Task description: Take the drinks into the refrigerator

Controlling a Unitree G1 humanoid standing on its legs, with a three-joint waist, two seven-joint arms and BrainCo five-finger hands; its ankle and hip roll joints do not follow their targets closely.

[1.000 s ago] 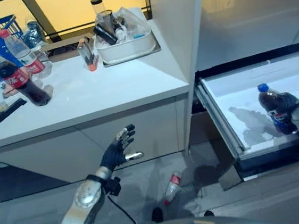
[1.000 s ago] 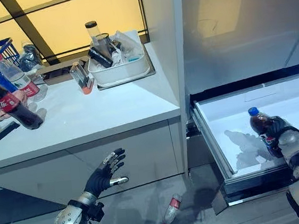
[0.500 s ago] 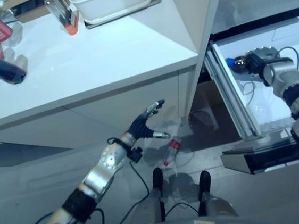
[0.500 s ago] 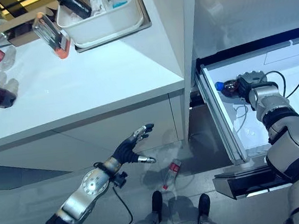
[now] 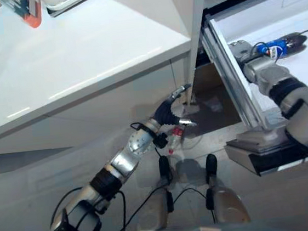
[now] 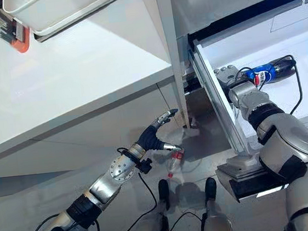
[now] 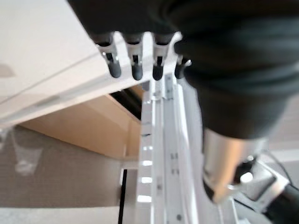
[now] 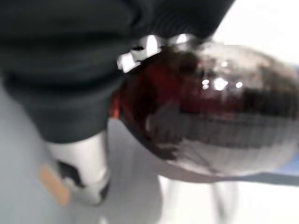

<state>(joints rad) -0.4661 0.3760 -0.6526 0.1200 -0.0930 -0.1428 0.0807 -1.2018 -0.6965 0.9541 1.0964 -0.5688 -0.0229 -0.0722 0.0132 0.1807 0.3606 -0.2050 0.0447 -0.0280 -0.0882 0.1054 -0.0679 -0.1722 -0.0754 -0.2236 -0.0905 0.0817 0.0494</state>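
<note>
Left eye view: the cola bottle (image 5: pixel 283 46) lies on its side in the open refrigerator drawer (image 5: pixel 226 58), long axis running across the drawer, its dark end pointing away from the drawer's near side wall. The right hand (image 5: pixel 242 54) sits at the bottle's end nearest that wall, its arm reaching up over the drawer's front edge; the fingers are spread open and do not hold the bottle. The left hand (image 5: pixel 168 111) hangs low beside the drawer, fingers straight and spread, grasping nothing, in front of a small bottle (image 5: pixel 175 141) lying on the floor.

Right eye view: a white tray (image 6: pixel 60 12) is cut off at the far edge of the tabletop (image 6: pixel 72 74), left of the drawer.

Left wrist view: the fingers (image 7: pixel 135 63) point straight at the drawer's side rail.

Right wrist view: the bottle's dark rounded body lies right against the hand's cover; the hand is not gripping it.
</note>
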